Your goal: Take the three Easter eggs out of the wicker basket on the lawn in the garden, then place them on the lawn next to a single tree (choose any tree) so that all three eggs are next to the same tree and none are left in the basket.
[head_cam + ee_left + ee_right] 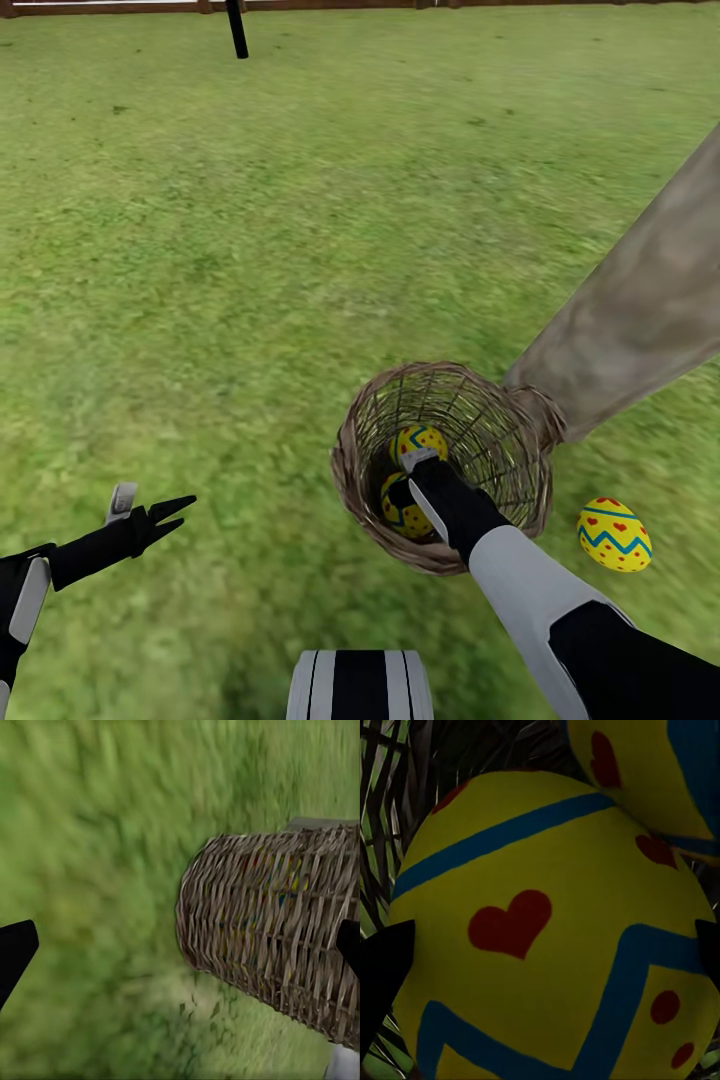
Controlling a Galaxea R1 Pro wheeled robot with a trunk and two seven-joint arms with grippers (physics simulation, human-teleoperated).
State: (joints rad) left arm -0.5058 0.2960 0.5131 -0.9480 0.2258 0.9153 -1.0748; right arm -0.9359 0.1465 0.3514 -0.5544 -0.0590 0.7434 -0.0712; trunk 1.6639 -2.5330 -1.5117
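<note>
Head view has the right gripper (408, 478) reaching down into the small round brown wicker basket (355, 480), which sits on the mottled green lawn (250, 250) right at the foot of the thick pale grey-tan tree trunk (640, 300). Two yellow Easter eggs with red hearts and blue zigzag bands are in there: the nearer egg (402, 508) under the gripper and the farther egg (420, 441) just behind it, touching or nearly so. A third matching egg (613, 534) already lies on the grass beside the basket, near the trunk. In the right wrist view the nearer egg (555, 937) sits between the two dark fingertips (382, 975), jaws spread wide and apparently not clamped on it yet. So I'd say the step is grabbing egg number two. To do it well: go a touch deeper so the fingers meet the widest part, close slowly since the shell is smooth and round, then lift straight up without snagging the braided rim or tipping the basket. The left gripper (178, 512) hangs open and empty over the grass, well off to the side, looking at the basket's woven wall (262, 937).
</note>
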